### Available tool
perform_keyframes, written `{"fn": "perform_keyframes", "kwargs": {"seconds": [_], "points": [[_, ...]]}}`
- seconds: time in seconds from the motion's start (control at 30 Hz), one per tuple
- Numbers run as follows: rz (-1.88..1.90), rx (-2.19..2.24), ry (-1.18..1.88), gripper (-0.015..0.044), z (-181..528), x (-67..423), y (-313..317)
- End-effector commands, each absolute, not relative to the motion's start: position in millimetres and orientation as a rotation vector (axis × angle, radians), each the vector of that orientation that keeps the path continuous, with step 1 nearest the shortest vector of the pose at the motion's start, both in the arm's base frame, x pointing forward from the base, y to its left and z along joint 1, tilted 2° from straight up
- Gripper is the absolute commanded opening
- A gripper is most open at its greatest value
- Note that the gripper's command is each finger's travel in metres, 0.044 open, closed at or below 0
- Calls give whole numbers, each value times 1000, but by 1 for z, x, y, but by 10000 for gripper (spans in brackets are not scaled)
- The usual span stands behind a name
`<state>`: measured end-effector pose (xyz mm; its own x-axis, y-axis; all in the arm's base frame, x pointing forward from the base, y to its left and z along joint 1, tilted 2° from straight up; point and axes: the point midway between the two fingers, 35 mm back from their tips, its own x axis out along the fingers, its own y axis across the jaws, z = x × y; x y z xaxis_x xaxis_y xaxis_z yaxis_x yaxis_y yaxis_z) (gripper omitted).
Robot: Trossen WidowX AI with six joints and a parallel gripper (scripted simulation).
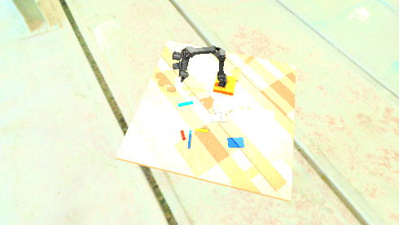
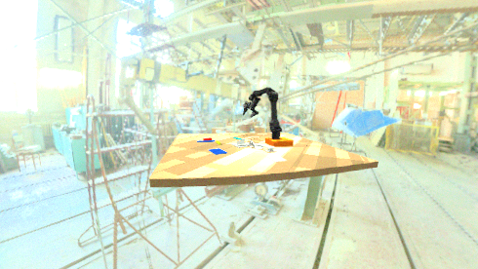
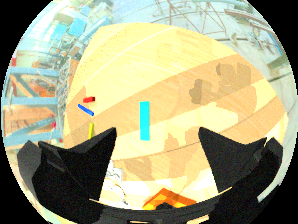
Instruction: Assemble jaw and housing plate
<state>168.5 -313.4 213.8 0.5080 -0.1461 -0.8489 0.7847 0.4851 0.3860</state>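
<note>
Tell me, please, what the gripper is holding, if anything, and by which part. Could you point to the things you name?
Nothing is held: the gripper (image 1: pixel 181 81) (image 2: pixel 245 114) (image 3: pixel 158 131) is open, with nothing between its fingers.
</note>
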Motion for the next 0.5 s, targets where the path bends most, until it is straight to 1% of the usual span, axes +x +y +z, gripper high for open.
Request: {"fn": "perform_keyframes", "kwargs": {"seconds": [0.0,0.47], "points": [[-592,795,906,440,209,183,-302],[-364,527,1042,440,194,225,-263]]}}
